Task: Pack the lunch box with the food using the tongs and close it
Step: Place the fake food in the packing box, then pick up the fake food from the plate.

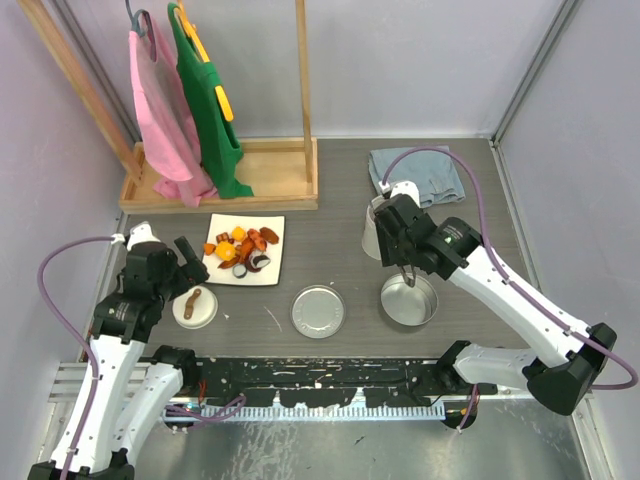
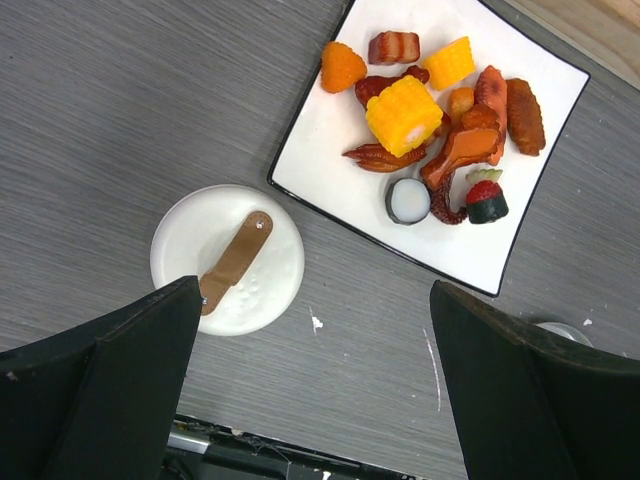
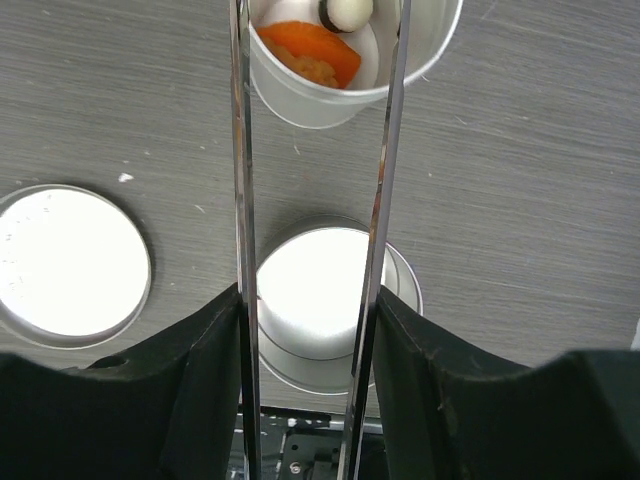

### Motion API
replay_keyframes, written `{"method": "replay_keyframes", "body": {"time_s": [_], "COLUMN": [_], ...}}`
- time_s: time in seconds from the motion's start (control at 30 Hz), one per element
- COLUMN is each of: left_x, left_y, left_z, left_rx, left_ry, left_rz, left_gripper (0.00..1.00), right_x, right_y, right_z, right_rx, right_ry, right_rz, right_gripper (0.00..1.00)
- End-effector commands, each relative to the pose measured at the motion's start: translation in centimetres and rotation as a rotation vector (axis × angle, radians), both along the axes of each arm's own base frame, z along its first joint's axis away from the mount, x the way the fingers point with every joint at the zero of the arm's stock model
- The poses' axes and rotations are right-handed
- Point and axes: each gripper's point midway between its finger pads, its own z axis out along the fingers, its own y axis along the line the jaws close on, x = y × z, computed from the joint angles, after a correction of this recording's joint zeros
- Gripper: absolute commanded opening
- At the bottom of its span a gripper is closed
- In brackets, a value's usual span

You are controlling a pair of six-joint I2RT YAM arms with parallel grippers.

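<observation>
The right gripper (image 3: 310,320) pinches the tongs (image 3: 240,200), their tips over the steel tin on the table (image 1: 330,230), with the white tub just beside it. The left gripper (image 2: 310,340) hangs spread wide above the white lid (image 2: 228,258), near the food (image 2: 403,112) on the plate (image 2: 330,150).

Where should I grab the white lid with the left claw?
Probably by the brown handle, from straight above: the white lid lies flat, its low rim hard to pinch. The handle runs diagonally, so turn the left claw across its narrow width.
</observation>
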Motion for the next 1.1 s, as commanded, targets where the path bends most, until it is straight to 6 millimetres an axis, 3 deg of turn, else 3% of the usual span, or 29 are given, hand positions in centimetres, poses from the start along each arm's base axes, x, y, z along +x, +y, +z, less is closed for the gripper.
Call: {"method": "replay_keyframes", "body": {"time_s": [0.0,0.2,0.33,0.53,0.87,1.07], "left_x": [0.9,1.0,1.0,0.9,0.8,0.7], "left_y": [-0.5,-0.7,-0.8,-0.8,-0.8,-0.4], "left_z": [1.5,1.4,1.2,1.3,1.5,1.6], "left_rx": [-0.007,-0.011,-0.012,-0.015,-0.017,-0.007], "left_ry": [-0.050,-0.043,-0.033,-0.036,-0.043,-0.050], "left_rz": [-0.033,-0.041,-0.047,-0.048,-0.044,-0.026], "left_gripper": [0.98,0.98,0.98,0.98,0.98,0.98], "right_x": [1.2,0.5,-0.9,-3.6,-4.1,-3.9], "right_y": [2.4,7.3,10.8,14.8,20.4,22.5], "right_z": [4.8,8.5,8.7,5.6,1.4,-0.4], "right_rx": [0.160,0.411,0.503,0.387,0.183,0.092], "right_ry": [-0.105,-0.112,-0.056,0.008,0.047,0.073], "right_rz": [0.037,0.183,0.296,0.382,0.485,0.544], "right_gripper": [0.54,0.53,0.51,0.52,0.53,0.54]}}
